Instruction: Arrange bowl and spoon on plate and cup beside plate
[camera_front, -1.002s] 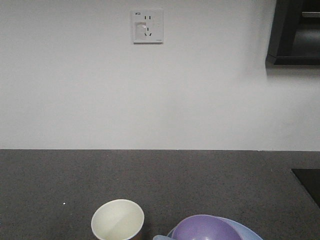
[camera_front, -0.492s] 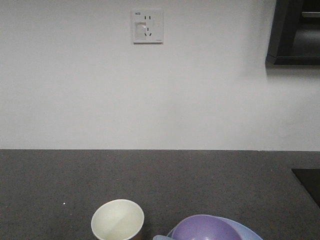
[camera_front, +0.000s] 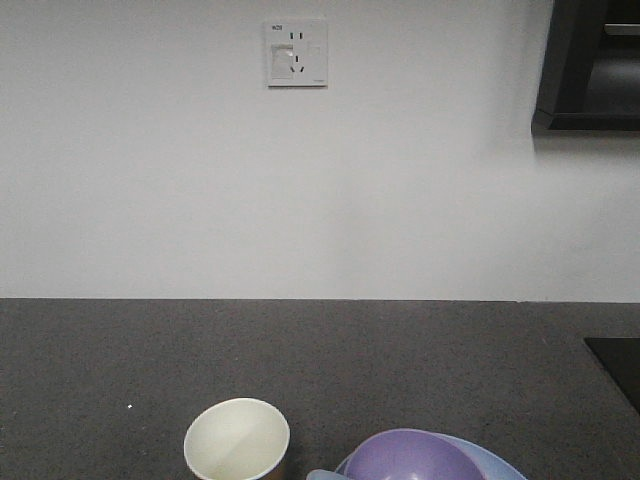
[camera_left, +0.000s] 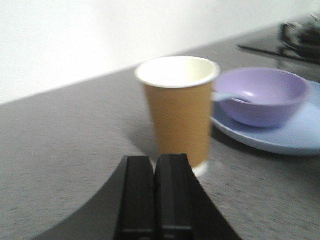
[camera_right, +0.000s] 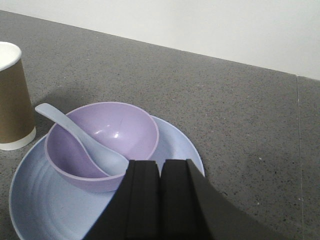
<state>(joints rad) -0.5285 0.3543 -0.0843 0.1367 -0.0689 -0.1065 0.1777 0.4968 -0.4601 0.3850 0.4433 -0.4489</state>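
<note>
The lavender bowl (camera_right: 105, 145) sits on the pale blue plate (camera_right: 35, 205), and the pale spoon (camera_right: 82, 142) lies inside the bowl with its handle over the left rim. The brown paper cup (camera_right: 12, 100) stands upright on the counter just left of the plate. My right gripper (camera_right: 160, 167) is shut and empty, just in front of the bowl. In the left wrist view the cup (camera_left: 180, 112) stands right ahead of my shut, empty left gripper (camera_left: 155, 162), with the bowl (camera_left: 262, 95) and plate (camera_left: 285, 137) to its right. The front view catches only the cup's mouth (camera_front: 237, 440) and the bowl's top (camera_front: 415, 457).
The dark speckled countertop (camera_front: 400, 360) runs back to a white wall with a socket (camera_front: 296, 52). A black panel (camera_front: 615, 365) lies flush in the counter at the far right, and a dark cabinet (camera_front: 590, 65) hangs at the upper right.
</note>
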